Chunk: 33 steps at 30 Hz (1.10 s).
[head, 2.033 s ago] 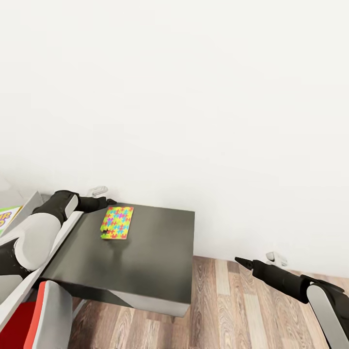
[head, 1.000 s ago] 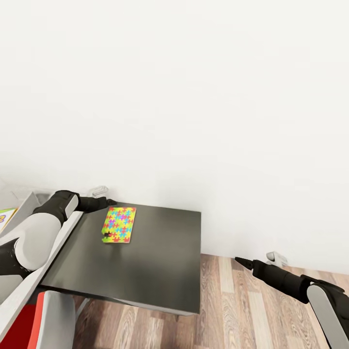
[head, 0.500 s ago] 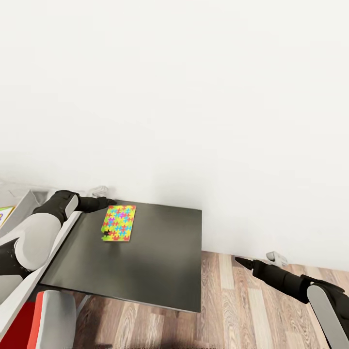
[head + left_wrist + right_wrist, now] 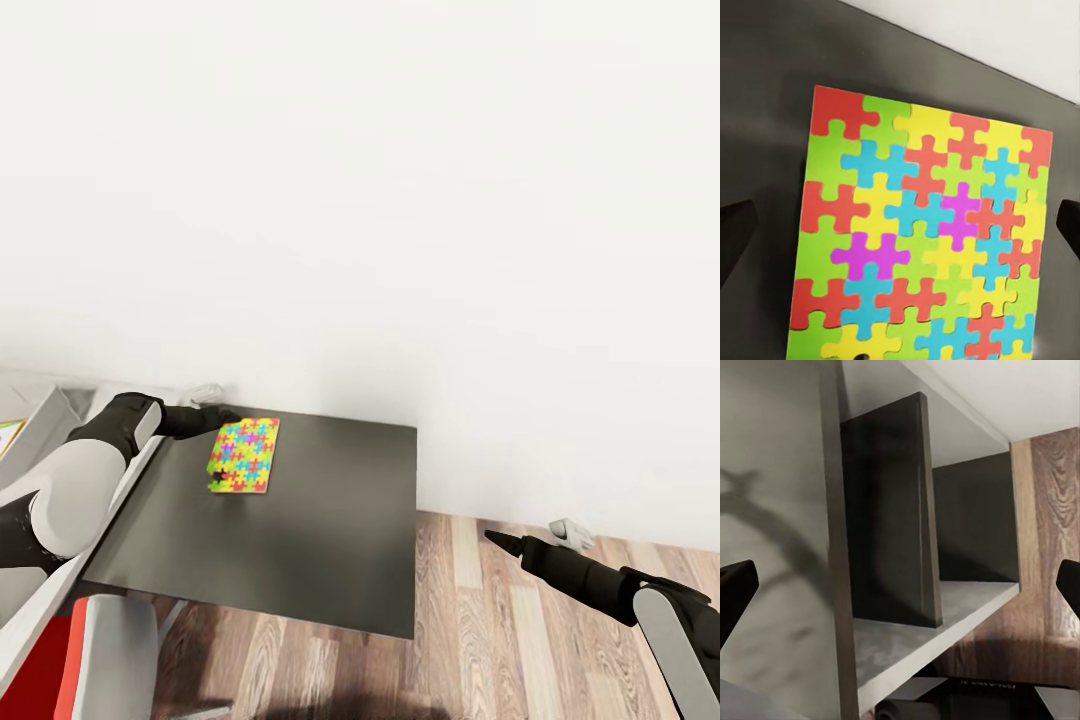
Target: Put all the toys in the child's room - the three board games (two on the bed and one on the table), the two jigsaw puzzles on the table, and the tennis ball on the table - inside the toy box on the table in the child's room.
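My left gripper (image 4: 228,415) had its fingers (image 4: 736,229) spread wide, one at each edge of the wrist picture, with the jigsaw puzzle (image 4: 919,236) lying flat between and beneath them, untouched. From the head camera that puzzle (image 4: 244,455) lay near the back left corner of the table's dark grey wing (image 4: 330,540), just beside the gripper tip. My right gripper (image 4: 500,540) hung over the wood-plank floor (image 4: 500,640), well apart from the table, its fingers (image 4: 735,589) equally parted and empty, facing the desk's underside. A red-and-white chair (image 4: 100,650) stood at my lower left.
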### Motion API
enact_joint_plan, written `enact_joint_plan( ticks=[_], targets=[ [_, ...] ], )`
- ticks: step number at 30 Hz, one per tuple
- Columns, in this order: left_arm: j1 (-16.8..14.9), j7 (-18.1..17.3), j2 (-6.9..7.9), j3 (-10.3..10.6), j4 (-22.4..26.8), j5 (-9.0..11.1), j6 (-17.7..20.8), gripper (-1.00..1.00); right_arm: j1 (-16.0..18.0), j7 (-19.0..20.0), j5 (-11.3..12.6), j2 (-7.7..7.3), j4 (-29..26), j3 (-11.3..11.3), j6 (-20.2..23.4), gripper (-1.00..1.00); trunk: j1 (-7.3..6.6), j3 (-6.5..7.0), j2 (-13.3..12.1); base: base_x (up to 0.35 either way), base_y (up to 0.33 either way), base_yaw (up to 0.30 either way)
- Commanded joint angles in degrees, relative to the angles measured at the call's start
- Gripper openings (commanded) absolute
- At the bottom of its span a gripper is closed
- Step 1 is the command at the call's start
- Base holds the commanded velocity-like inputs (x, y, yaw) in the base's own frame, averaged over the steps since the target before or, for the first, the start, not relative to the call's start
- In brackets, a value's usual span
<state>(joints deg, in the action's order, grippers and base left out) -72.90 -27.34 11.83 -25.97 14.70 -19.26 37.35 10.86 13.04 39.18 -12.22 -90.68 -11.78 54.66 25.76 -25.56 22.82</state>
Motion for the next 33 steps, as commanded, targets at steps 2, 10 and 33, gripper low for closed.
enact_joint_plan(
  ticks=[2,10,33],
  targets=[
    [0.0,-0.4,-0.03,-0.5,0.1,-0.6,0.3,1.0,0.0,0.6,-0.5,0.0,0.0,-0.1,0.3,1.0,0.03,-0.28,0.1,0.0,0.0,0.0],
    [0.0,-0.4,-0.11,-0.3,0.1,-0.6,0.3,1.0,0.0,0.6,-0.5,0.0,0.0,-0.1,0.3,1.0,0.03,-1.03,0.1,0.0,0.0,0.0],
    [0.0,-0.7,-0.05,-0.2,0.7,-0.5,0.3,1.0,0.0,0.6,-0.5,0.0,0.0,-0.3,0.2,1.0,0.03,-3.2,0.1,0.0,0.0,0.0]
  ],
)
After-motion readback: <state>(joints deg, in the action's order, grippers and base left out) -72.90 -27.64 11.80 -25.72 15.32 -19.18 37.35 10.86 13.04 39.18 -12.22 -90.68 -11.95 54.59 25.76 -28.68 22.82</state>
